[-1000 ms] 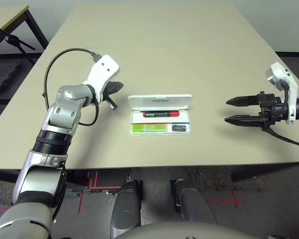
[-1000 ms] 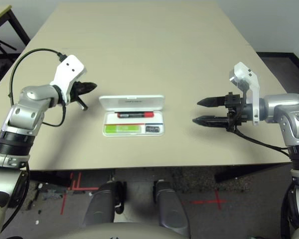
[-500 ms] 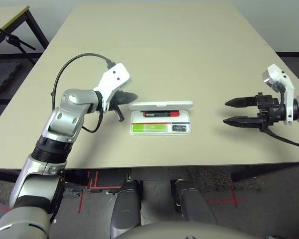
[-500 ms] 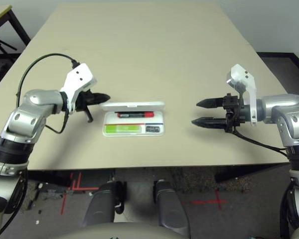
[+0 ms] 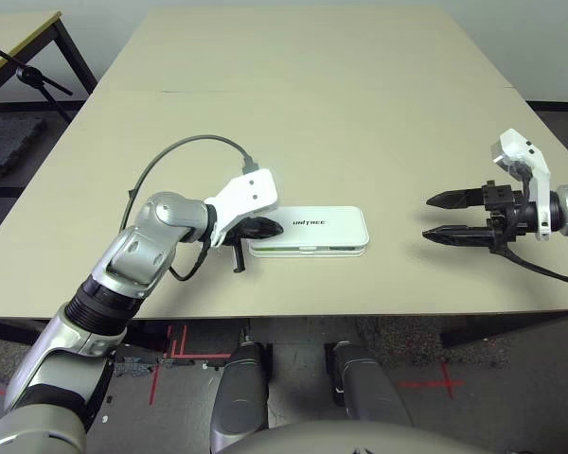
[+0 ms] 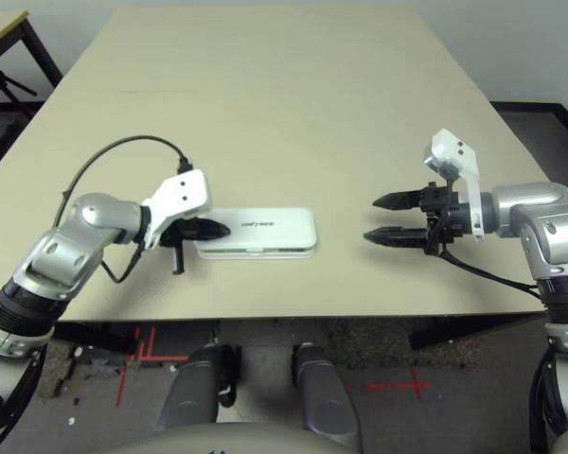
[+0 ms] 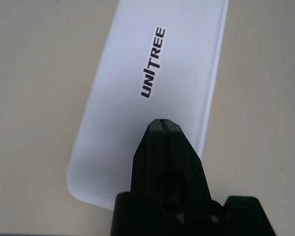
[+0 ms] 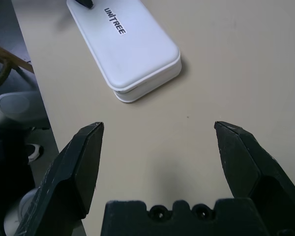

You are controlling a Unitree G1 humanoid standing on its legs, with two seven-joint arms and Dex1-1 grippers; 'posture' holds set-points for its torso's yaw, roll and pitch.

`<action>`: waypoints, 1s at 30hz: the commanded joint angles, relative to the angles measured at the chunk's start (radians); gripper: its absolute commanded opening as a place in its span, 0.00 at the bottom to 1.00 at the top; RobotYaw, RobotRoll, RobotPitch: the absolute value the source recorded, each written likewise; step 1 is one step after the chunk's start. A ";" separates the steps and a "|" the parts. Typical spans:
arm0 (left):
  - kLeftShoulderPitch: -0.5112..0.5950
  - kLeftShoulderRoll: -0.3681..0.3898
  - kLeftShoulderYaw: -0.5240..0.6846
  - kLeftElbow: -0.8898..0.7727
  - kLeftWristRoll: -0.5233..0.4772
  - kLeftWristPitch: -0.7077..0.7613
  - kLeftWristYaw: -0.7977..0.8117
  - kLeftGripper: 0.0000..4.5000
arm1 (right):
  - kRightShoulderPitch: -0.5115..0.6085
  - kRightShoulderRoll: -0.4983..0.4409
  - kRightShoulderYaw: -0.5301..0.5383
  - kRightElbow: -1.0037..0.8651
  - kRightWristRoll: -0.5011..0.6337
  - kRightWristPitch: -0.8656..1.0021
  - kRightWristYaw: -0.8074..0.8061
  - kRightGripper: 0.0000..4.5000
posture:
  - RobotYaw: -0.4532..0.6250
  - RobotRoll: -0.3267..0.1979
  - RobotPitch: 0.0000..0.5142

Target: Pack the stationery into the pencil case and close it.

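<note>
White plastic was what your left tool (image 5: 268,226) met: its two black fingers were pressed tight together, gripping nothing, with the joined tip on or just over the lid of the pencil case (image 5: 314,230) at the end nearest that arm. From the left wrist camera you saw the tip (image 7: 162,129) lying over the lid just short of the black lettering (image 7: 153,62), though whether it pressed on the lid or hung a hair above it could not be told. The case lay flat on the beige counter (image 5: 303,104) with its lid down over the tray, a thin seam showing along the side that faced you. A little of the stationery was visible through the seam under the lid.

Your right tool (image 5: 435,217) hovered well apart from the case, off its far end, its fingers spread wide and empty, pointing across the counter toward the case. Looking along those fingers (image 8: 83,162), you had the case ahead of the tool, between the two tips and beyond them, with bare counter in the gap.
</note>
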 commanded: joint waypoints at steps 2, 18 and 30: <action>-0.011 -0.017 -0.055 0.042 0.021 -0.005 -0.023 0.01 | 0.010 0.007 0.006 -0.010 -0.004 -0.010 -0.012 1.00 | 0.37 0.62 0.23; 0.015 -0.026 -0.089 0.088 0.071 -0.008 -0.003 0.01 | 0.002 0.044 0.016 -0.002 -0.011 -0.022 -0.051 1.00 | 0.37 0.62 0.24; 0.059 -0.124 0.298 0.056 -0.174 -0.078 0.119 0.38 | -0.024 0.137 -0.058 0.071 -0.028 -0.087 -0.240 1.00 | 0.37 0.62 0.25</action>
